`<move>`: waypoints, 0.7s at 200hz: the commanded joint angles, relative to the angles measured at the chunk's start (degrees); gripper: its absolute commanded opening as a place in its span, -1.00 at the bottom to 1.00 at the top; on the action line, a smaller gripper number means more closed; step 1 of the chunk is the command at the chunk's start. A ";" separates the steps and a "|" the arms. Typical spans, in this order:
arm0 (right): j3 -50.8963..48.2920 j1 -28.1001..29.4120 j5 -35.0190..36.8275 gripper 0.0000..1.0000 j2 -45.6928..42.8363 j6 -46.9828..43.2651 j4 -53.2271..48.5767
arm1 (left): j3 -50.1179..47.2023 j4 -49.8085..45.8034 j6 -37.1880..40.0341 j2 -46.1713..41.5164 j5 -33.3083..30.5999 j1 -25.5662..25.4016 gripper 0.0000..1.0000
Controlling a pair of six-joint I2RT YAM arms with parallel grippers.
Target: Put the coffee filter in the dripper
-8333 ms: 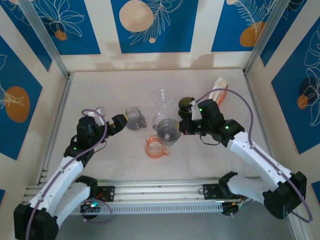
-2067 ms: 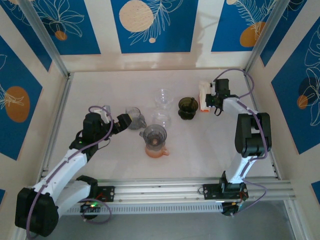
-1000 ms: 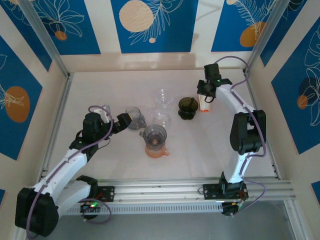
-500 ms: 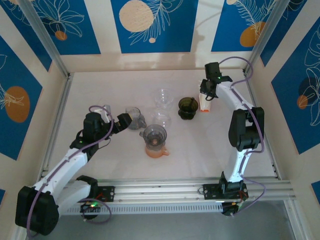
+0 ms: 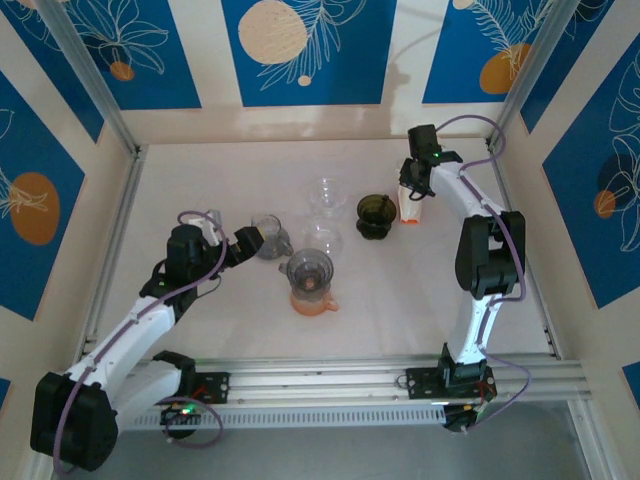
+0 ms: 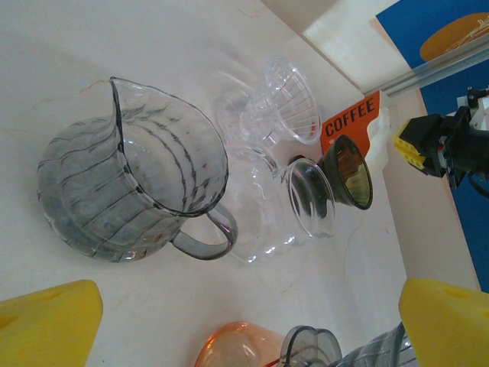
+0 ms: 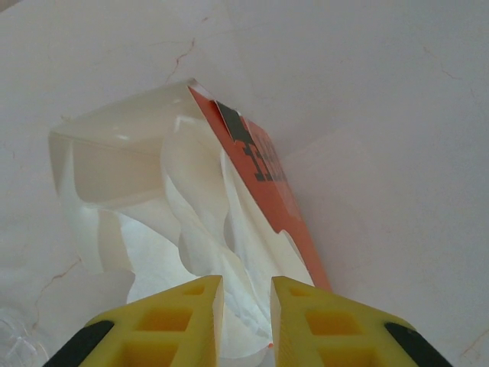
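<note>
Left gripper (image 5: pixel 247 240): jaws spread wide, just beside ribbed glass pitcher (image 5: pixel 268 240). Grey dripper (image 5: pixel 309 268): seated on orange cup (image 5: pixel 316 302), which is mostly hidden beneath it. Coffee filters (image 7: pixel 191 222): white stack in opened orange pack (image 7: pixel 263 191), far right, well apart from grey dripper. Right gripper (image 7: pixel 246 284): jaws nearly together at the filters' edge; cannot tell whether paper is pinched
</note>
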 commanded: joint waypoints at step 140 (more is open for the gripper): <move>4.25 0.93 5.16 -1.00 0.46 -2.08 -0.92 | -0.38 1.19 0.19 0.83 0.41 -0.42 0.99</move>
